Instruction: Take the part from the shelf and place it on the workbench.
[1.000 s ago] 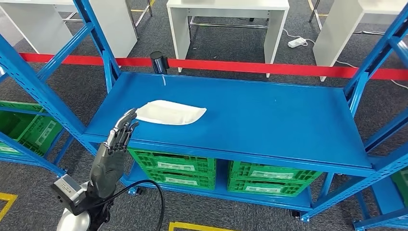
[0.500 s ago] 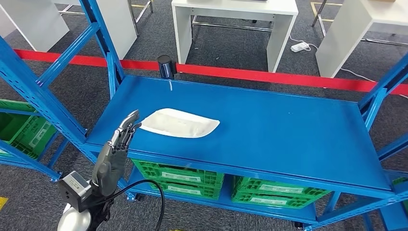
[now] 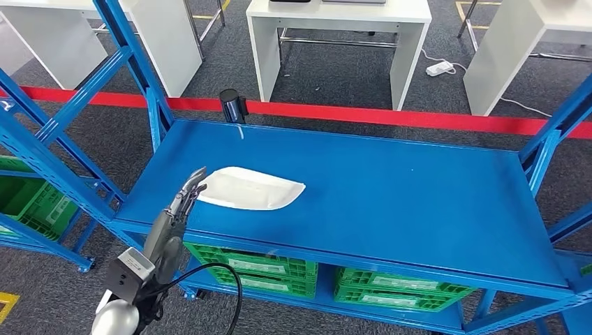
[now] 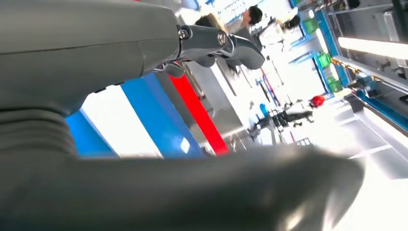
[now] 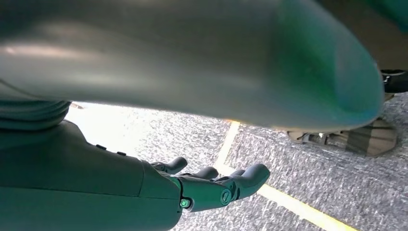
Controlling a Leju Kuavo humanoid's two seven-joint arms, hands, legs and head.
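Green slatted crates [image 3: 251,264] sit side by side on the lower tier of the blue metal shelf [image 3: 391,188], under its flat top deck; another green crate [image 3: 31,202] stands in the rack to the left. What the crates hold cannot be made out.

The part [image 3: 250,188] is a flat, white, smooth piece, rounded on its near-left end and tapering to a point on the right. It lies on the top deck, toward the front left.

The left hand [image 3: 183,202] reaches up over the deck's front edge, its dark fingers [image 3: 195,179] stretched out and slightly apart, tips at the part's left end; whether they touch it is hard to tell. It holds nothing.

The right hand [image 5: 207,185] hangs over grey speckled carpet with a yellow line, fingers loosely curled and apart, holding nothing.

Behind the shelf runs a red barrier tape [image 3: 391,115], then white tables [image 3: 342,21].
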